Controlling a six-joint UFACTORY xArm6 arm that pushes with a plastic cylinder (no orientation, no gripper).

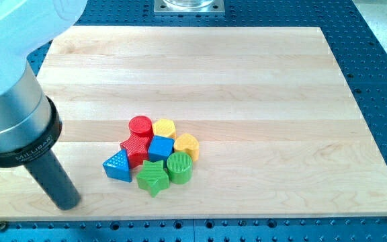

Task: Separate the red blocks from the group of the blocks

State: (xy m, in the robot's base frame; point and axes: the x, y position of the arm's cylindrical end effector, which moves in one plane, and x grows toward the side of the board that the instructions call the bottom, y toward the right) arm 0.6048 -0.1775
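Observation:
A tight group of blocks sits on the wooden board (247,81), left of centre near the view's bottom. A red round block (140,126) is at the group's top left, touching a red star-like block (136,149) below it. A yellow hexagon (164,128), a yellow heart (187,144), a blue cube (160,148), a blue triangle (117,165), a green star (152,177) and a green round block (179,167) complete the group. My tip (68,202) rests on the board at the view's lower left, well left of the blue triangle and apart from all blocks.
The arm's large grey and white body (9,114) fills the view's left edge above the rod. A blue perforated table (375,67) surrounds the board. A metal mount (189,6) sits at the view's top centre.

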